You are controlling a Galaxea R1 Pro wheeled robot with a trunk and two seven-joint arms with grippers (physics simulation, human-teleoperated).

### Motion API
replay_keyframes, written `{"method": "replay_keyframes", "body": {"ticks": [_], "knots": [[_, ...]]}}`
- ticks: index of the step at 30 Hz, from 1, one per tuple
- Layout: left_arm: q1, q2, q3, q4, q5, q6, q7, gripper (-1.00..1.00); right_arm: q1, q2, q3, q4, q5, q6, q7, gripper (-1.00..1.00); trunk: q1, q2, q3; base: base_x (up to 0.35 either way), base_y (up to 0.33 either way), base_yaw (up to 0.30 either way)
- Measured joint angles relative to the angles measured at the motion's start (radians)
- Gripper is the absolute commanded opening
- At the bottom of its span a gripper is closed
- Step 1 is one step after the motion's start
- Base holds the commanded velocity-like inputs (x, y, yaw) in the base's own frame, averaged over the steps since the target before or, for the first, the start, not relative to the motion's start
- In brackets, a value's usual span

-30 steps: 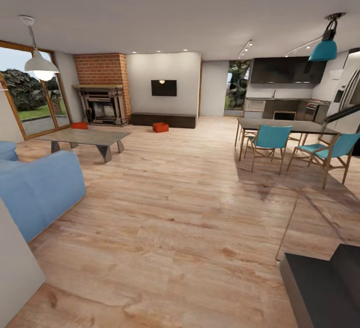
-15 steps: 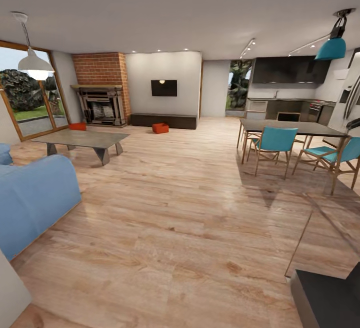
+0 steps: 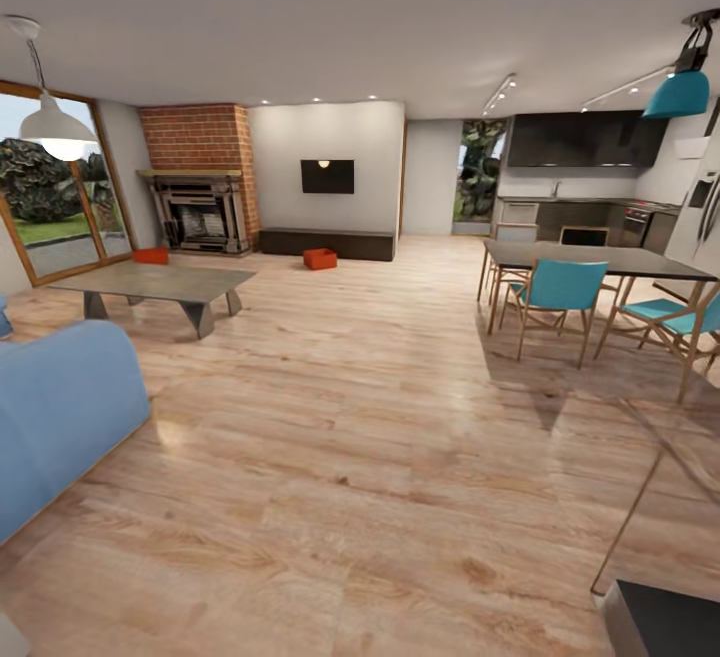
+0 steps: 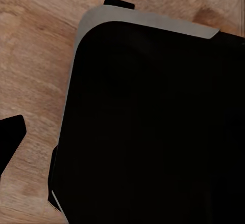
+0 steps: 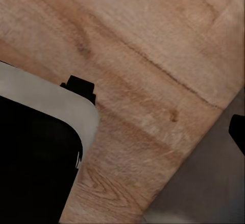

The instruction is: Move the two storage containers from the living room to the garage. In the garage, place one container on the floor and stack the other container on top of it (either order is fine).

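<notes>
Two red-orange storage containers stand far ahead on the light wood-plank floor [image 3: 360, 417] of the living room. One container [image 3: 320, 258] sits in front of the long dark bench [image 3: 328, 242] under the black TV [image 3: 328, 176]. The other container [image 3: 151, 255] sits by the brick fireplace [image 3: 200, 207], behind the low coffee table [image 3: 160, 282]. In the left wrist view a dark fingertip [image 4: 10, 142] hangs over the planks beside my black base [image 4: 153, 121]. In the right wrist view a dark fingertip [image 5: 238, 132] shows at the frame's edge. Nothing is between the fingers.
A blue sofa [image 3: 50, 417] stands close on the left. A dining table [image 3: 600, 259] with teal chairs [image 3: 560, 287] fills the right side, with the kitchen behind. A dark block [image 3: 670, 622] sits at the lower right. A wide strip of floor runs ahead to the bench.
The whole head view has shifted: the camera has rolled forward, so the sofa slides out left and the dark block sinks at lower right. The containers stay in place.
</notes>
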Motion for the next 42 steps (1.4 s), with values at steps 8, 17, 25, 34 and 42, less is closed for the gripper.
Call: {"method": "replay_keyframes", "body": {"ticks": [8,17,25,34,42], "knots": [[0.0,0.0,0.0,0.0,0.0,-0.008,0.005,1.0,0.0,-0.013,0.001,0.0,0.002,-0.008,0.003,1.0,0.0,0.0,0.0,0.33,0.0,0.0],[0.0,-0.002,-0.001,0.0,-0.001,-0.01,0.008,1.0,0.0,-0.017,0.003,-0.001,0.002,-0.008,0.004,1.0,0.0,0.0,0.0,0.33,0.0,0.0],[0.0,-0.002,-0.001,0.0,-0.001,-0.01,0.008,1.0,0.0,-0.025,0.003,-0.001,0.002,-0.01,0.007,1.0,0.0,0.0,0.0,0.33,0.0,0.0],[0.0,-0.002,-0.002,0.0,-0.001,-0.01,0.008,1.0,0.0,-0.028,0.003,-0.001,0.002,-0.01,0.01,1.0,0.0,0.0,0.0,0.33,0.0,0.0],[0.0,-0.001,-0.002,0.0,-0.002,-0.01,0.008,1.0,0.0,-0.028,0.001,-0.001,-0.001,-0.01,0.009,1.0,0.0,0.0,0.0,0.33,0.0,0.0]]}}
